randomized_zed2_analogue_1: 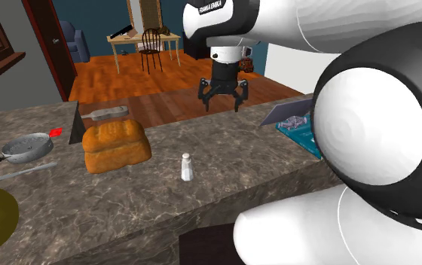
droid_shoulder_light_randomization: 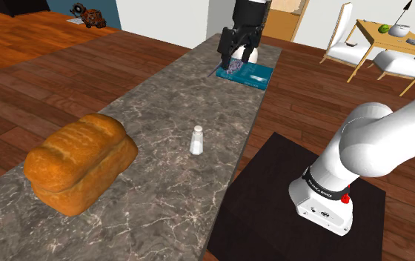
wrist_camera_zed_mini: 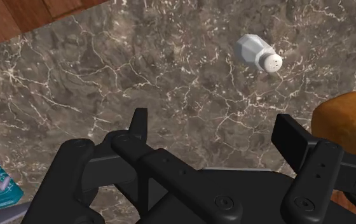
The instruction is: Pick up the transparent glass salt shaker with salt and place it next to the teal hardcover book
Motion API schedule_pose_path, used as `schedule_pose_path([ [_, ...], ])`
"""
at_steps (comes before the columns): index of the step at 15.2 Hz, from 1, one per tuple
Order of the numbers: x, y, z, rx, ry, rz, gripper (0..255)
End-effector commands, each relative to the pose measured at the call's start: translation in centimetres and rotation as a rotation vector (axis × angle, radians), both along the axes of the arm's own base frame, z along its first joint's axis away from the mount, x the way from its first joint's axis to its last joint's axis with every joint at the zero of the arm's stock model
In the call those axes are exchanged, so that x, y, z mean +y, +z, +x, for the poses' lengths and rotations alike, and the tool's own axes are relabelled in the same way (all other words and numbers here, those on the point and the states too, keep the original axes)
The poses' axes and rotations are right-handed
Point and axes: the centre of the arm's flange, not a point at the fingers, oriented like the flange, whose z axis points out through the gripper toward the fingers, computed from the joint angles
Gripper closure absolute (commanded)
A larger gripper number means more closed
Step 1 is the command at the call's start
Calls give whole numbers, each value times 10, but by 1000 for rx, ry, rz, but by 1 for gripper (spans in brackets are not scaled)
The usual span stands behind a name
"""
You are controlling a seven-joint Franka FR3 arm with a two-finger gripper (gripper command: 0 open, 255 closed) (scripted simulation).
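From where I stand, this is the very start of the job: the reach toward the shaker, with nothing picked up yet. The all-black two-finger gripper (droid_shoulder_light_randomization: 237,53) hangs in the air over the far end of the long grey-brown marbled stone counter (droid_shoulder_light_randomization: 161,96), by the flat teal hardcover book (droid_shoulder_light_randomization: 252,74). Its fingers (wrist_camera_zed_mini: 138,124) are spread wide, with only bare stone between them, touching nothing. The small pale faceted salt shaker (droid_shoulder_light_randomization: 196,140) with its white perforated cap stands upright mid-counter, well apart from the gripper, between the book and a golden-brown crusty loaf of bread (droid_shoulder_light_randomization: 80,164). Next, I'd say, the hand must travel along the counter toward the loaf, centre its open jaws over the shaker, come straight down around the body and close gently, since so narrow and upright a thing looks easy to tip.
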Motion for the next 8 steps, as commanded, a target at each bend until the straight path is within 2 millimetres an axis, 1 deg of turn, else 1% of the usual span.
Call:
schedule_pose_path([
  [1, 14, -24, 9, 31, -2, 2, 0],
  [8, 64, -99, 46, 139, -5, 8, 0],
])
